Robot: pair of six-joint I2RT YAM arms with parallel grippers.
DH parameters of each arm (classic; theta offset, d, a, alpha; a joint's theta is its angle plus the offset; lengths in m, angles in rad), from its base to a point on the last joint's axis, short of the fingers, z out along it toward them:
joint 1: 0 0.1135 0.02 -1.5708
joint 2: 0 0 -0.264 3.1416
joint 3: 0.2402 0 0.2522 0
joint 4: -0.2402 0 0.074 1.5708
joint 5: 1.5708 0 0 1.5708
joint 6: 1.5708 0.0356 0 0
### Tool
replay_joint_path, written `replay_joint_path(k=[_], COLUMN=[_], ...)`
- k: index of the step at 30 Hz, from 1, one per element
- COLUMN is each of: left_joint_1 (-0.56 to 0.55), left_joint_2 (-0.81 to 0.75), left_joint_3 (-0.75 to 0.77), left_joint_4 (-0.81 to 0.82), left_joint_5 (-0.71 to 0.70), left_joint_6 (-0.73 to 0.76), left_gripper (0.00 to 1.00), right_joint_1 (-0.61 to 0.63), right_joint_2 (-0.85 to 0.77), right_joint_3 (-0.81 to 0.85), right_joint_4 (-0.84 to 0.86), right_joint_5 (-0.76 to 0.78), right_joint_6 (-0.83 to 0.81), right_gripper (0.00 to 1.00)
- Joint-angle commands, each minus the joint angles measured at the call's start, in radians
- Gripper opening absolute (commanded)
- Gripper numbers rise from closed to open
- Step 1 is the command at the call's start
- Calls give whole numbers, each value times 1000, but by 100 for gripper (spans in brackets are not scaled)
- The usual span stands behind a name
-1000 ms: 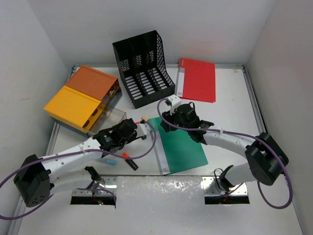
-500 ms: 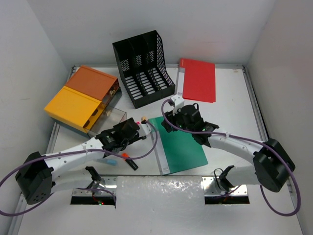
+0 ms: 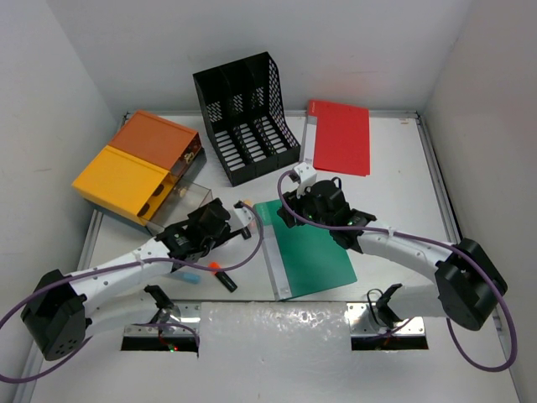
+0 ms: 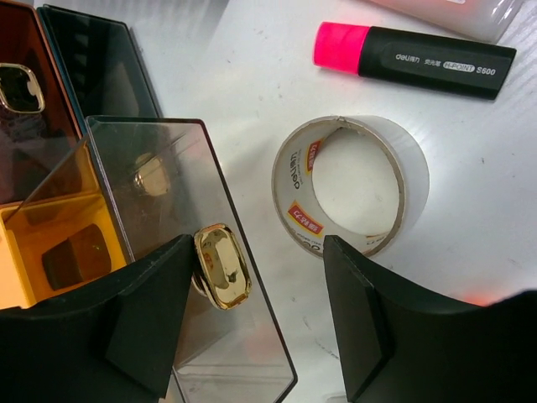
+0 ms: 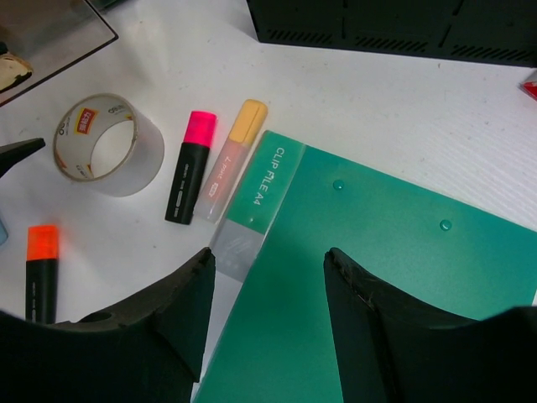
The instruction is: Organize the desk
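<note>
The white desk (image 3: 403, 193) holds scattered stationery. My left gripper (image 4: 258, 252) (image 3: 220, 220) stands open over the pulled-out clear drawer (image 4: 159, 193) of the orange-yellow drawer box (image 3: 138, 164). The drawer's gold knob (image 4: 220, 266) lies just beside the left finger, and a gap shows on its other side. A clear tape roll (image 4: 348, 185) and a pink highlighter (image 4: 403, 59) lie just beyond. My right gripper (image 5: 268, 256) (image 3: 294, 204) hovers open above the spine edge of the green clip file (image 5: 377, 277) (image 3: 315, 252), with nothing between its fingers.
A black mesh file rack (image 3: 243, 113) stands at the back, with a red folder (image 3: 340, 134) to its right. A yellow-capped highlighter (image 5: 231, 159) lies along the green file. An orange highlighter (image 3: 222, 275) and a small blue item (image 3: 191, 273) lie near the left arm.
My left gripper's jaws have widened around the gold knob, and the drawer box has shifted slightly left. The right arm first edged right over the green file, then stayed still.
</note>
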Motion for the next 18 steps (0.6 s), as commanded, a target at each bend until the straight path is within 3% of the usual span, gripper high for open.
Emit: replay_joint_path(k=[1, 6, 8, 9, 10, 18], left_joint_1=[21, 21, 20, 20, 18, 14], left_joint_2=[-4, -39, -62, -66, -71, -5], left_joint_3=[-16, -13, -7, -4, 4, 47], left_joint_4=[-64, -100, -104, -101, -94, 6], left_joint_5=[20, 80, 93, 98, 107, 5], left_joint_6=[-16, -12, -7, -9, -15, -10], left_gripper=[61, 68, 82, 94, 98, 99], right_joint_1=[-1, -2, -2, -2, -1, -2], right_joint_2=[-21, -24, -22, -21, -21, -6], right_joint_3=[5, 7, 8, 8, 8, 16], right_joint_4=[39, 34, 31, 33, 34, 33], right_joint_5=[-12, -12, -12, -12, -12, -50], right_joint_6=[5, -2, -2, 0, 0, 3], right_gripper=[54, 54, 54, 54, 54, 54])
